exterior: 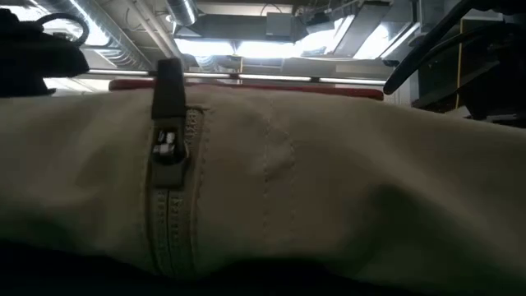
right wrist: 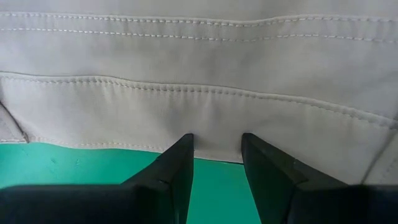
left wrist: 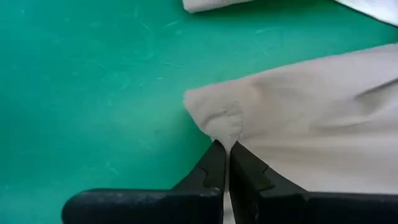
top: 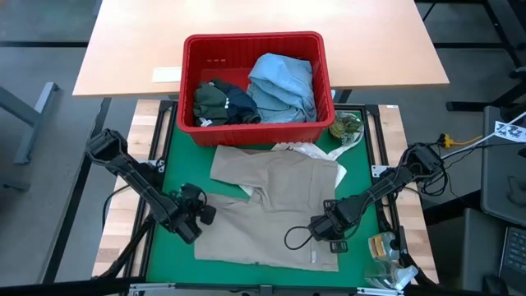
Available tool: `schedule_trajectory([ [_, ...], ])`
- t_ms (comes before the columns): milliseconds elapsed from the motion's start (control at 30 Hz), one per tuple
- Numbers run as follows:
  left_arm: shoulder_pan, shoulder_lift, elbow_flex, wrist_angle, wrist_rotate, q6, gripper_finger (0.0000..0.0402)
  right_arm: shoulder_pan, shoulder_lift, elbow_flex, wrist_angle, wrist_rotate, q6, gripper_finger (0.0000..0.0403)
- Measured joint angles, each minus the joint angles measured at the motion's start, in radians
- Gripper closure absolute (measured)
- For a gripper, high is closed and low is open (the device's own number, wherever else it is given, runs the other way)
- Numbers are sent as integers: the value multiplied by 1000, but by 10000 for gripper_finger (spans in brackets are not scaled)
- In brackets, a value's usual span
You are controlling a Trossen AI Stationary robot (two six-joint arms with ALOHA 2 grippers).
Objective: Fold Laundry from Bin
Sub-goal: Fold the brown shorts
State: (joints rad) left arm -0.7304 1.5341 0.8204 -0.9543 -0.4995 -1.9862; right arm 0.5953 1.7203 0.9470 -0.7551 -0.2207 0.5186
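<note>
Beige garment lies flat on the green mat, at 6 o'clock from the red bin. Left gripper pinches its 9 o'clock corner. Right gripper sits at its 3 o'clock edge, fingers apart.

One red bin, four garments, two claws.

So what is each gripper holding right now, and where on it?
Left gripper pinches the beige garment at a corner of its edge. Right gripper is open at the hem, holding nothing.
</note>
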Motion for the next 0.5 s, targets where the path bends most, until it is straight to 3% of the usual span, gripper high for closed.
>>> schedule_trajectory([
  [233,12,0,0,-40,176,0,399,0,0,0,0,0,0,262],
  [500,18,0,0,-34,156,57,352,0,0,0,0,0,27,262],
])
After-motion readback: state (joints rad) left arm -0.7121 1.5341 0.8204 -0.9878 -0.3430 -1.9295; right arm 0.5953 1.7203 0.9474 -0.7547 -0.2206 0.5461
